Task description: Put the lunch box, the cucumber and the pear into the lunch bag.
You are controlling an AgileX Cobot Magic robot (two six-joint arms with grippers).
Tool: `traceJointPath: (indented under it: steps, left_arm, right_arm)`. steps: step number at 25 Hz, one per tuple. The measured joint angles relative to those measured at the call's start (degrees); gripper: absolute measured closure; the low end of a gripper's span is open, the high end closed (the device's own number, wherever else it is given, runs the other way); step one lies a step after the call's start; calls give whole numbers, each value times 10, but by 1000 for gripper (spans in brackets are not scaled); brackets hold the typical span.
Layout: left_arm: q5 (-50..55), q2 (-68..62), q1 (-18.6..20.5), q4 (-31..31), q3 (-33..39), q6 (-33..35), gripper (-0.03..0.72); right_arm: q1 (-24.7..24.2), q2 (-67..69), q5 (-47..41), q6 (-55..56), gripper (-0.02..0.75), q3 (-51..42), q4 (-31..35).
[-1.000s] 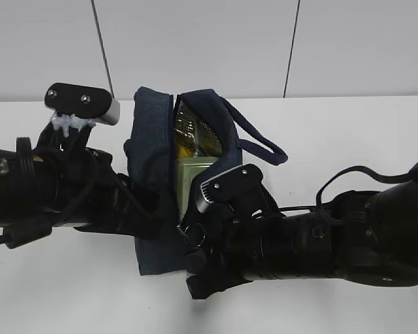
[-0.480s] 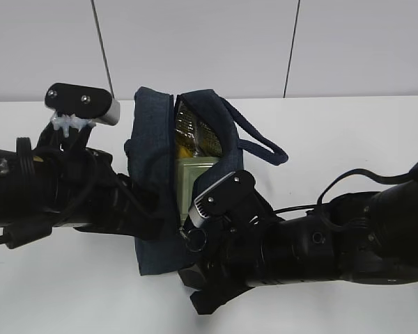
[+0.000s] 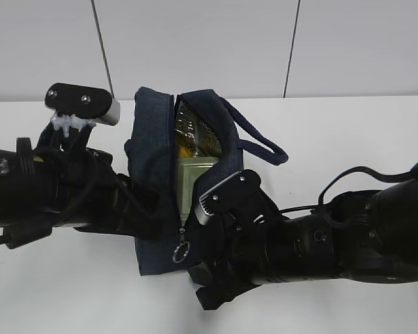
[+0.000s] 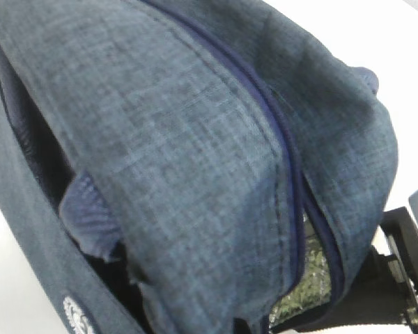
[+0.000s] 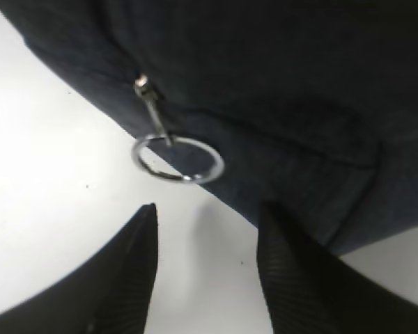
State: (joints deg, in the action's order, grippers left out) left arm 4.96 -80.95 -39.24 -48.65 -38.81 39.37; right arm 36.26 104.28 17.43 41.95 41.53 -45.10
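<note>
The dark navy boxy fabric lunch bag stands on the white table between my two arms, its long top zipper parted along most of its length. Through the gap I see the pale sage-green lid of the lunch box lying inside, and behind it something yellow against a crinkled silvery lining; I cannot tell from here whether that is the pear. A padded loop handle flops out to the bag's right side.

In my right wrist view my right claw is spread, its two ribbed black fingers apart over the bare table and holding nothing. Just beyond them the metal ring pull hangs free from the zipper slider at the bag's lower edge, near my fingertips but not touched by them.

My left claw sits against the bag's left side. My left wrist view is filled by woven navy cloth and the zipper seam, so I cannot tell whether that claw is pinching the fabric or not.
</note>
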Motion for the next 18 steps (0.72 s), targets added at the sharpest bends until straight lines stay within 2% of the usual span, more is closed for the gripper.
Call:
traceJointPath:
  steps: [8,14,18]
  left_arm:
    - [0,0,0,0,0,0,685]
    - [1,0,0,0,0,0,685]
    - [1,0,0,0,0,0,685]
  right_arm:
    - [0,2,50,-2,364,4,-8]
    - [0,19,51,-21,253,14,-17]
    - [0,22,48,-44,231,18,-19]
